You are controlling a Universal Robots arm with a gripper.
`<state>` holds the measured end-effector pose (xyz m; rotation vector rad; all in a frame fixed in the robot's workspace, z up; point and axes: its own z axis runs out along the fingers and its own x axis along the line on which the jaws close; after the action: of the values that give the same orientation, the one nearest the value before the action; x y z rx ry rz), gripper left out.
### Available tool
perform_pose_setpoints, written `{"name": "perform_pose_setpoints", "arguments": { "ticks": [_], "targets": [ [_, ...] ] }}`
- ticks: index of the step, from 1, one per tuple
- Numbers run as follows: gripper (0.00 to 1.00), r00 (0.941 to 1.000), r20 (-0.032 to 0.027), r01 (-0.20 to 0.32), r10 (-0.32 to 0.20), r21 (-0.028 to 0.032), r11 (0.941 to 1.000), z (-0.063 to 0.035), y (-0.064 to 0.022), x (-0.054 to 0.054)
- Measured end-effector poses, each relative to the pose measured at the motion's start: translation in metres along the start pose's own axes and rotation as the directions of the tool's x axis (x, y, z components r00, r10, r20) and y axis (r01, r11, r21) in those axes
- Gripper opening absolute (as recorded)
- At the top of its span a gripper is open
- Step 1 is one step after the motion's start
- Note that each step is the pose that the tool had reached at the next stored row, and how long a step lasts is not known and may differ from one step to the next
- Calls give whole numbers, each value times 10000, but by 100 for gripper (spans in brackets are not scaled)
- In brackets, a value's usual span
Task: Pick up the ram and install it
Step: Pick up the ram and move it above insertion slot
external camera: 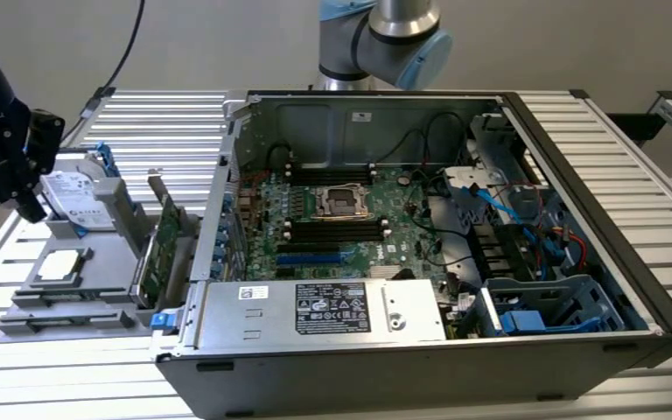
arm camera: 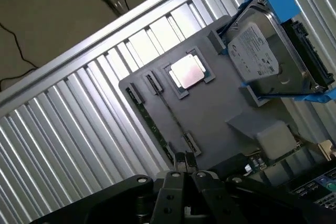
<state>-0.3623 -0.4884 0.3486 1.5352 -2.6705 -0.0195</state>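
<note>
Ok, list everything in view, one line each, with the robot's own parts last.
computer case: one, black and grey, open, mid-table
motherboard: one, green, inside the case
power supply: one, silver with a black label, at the case's near edge
table: one, ribbed aluminium, under everything
tray: one, grey, at the exterior view's left of the case
ram: two, green, on edge in tray slots
processor: one, silver, in a tray recess
hard drive: one, silver with blue bracket, propped on the tray
expansion card: one, green, upright at the tray's case side
gripper: one, black, shut, near the rams' ends
arm: one, grey and pale blue, behind the case
</note>
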Motion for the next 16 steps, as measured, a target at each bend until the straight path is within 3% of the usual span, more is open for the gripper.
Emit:
{"name": "perform_pose_setpoints", "arguments": {
  "ticks": [4, 8, 12, 16],
  "targets": [
    [11, 9974, -32, 724, -724, 33, 9974, 3, 0, 0],
    [11, 9894, -66, 1448, -1447, 63, 9894, 5, 0, 0],
    [11, 9761, -102, 2170, -2169, 91, 9761, 9, 0, 0],
    [11, 9578, -139, 2871, -2869, 117, 9578, 12, -1, -1]
  ]
}}
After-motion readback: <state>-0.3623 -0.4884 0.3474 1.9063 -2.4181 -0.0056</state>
